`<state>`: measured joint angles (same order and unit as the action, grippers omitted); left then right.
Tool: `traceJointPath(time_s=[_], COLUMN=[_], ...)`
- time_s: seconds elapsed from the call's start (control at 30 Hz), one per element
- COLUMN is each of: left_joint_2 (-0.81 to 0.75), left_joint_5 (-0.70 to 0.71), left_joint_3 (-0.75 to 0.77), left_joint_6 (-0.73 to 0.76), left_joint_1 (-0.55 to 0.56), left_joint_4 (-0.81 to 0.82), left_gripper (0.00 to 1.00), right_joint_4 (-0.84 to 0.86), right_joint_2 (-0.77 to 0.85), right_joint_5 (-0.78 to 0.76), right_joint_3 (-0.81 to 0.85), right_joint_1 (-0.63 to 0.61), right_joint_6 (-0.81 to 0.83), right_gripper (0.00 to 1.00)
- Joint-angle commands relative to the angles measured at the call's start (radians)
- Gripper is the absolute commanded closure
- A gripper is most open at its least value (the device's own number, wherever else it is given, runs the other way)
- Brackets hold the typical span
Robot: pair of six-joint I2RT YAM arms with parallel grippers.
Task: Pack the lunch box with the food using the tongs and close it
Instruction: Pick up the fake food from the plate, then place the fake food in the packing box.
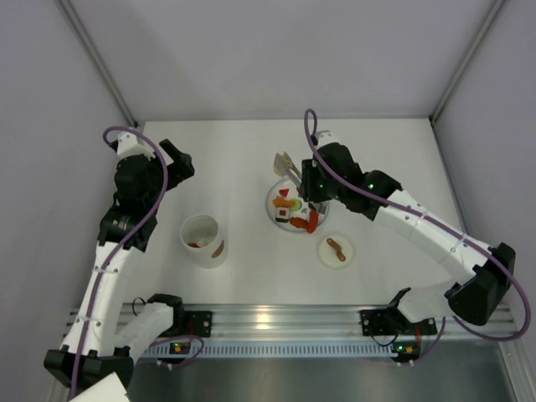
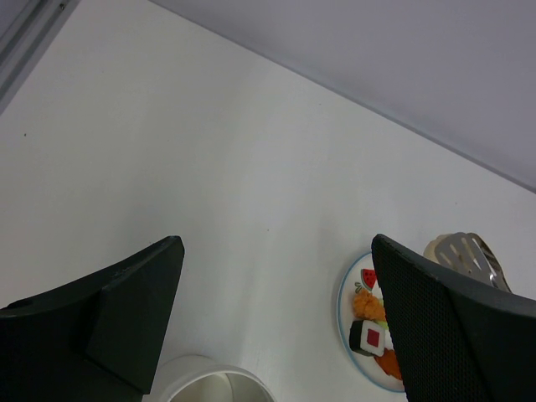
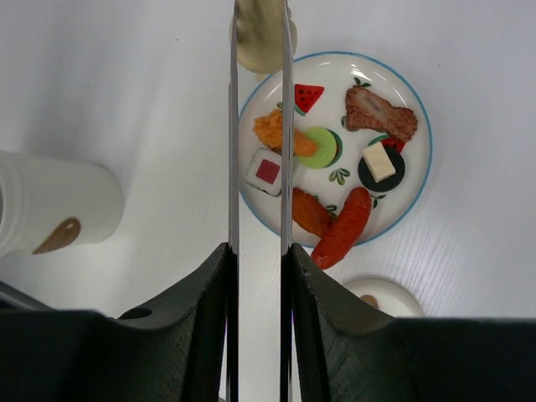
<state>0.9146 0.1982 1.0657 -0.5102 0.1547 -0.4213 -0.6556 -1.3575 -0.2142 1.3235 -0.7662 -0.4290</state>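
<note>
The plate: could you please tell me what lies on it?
The food lies on the plate: sausage, watermelon slice, sushi, others. A tongs arm crosses it, hiding part of an orange piece.

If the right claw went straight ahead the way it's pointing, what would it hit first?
The right claw grips the tongs, so their tips lead. They hang by the plate's rim; likely that rim or the table beside it comes first, though depth is unclear.
</note>
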Motion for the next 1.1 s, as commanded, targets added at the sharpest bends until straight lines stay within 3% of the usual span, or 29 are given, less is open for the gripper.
traceJointPath(time_s=[0.0, 0.43, 0.67, 1.07], left_joint_2=[-0.003, 0.001, 0.001, -0.002], left_joint_5=[-0.013, -0.013, -0.016, -0.019], left_joint_3=[-0.001, -0.003, -0.004, -0.007], left_joint_6=[0.006, 0.006, 0.004, 0.004], left_joint_1=[-0.009, -0.009, -0.009, -0.009], left_joint_4=[0.022, 0.021, 0.023, 0.019], left_gripper=[0.01, 0.01, 0.01, 0.01], right_joint_4=[-0.010, 0.014, 0.028, 0.053], right_joint_2=[0.050, -0.028, -0.095, -0.112], right_joint_5=[0.062, 0.076, 0.081, 0.088], right_joint_3=[0.071, 0.220, 0.224, 0.218], right_joint_1=[-0.050, -0.424, -0.479, -0.492], right_joint_6=[0.009, -0.034, -0.043, -0.045], right_gripper=[0.75, 0.73, 0.71, 0.53])
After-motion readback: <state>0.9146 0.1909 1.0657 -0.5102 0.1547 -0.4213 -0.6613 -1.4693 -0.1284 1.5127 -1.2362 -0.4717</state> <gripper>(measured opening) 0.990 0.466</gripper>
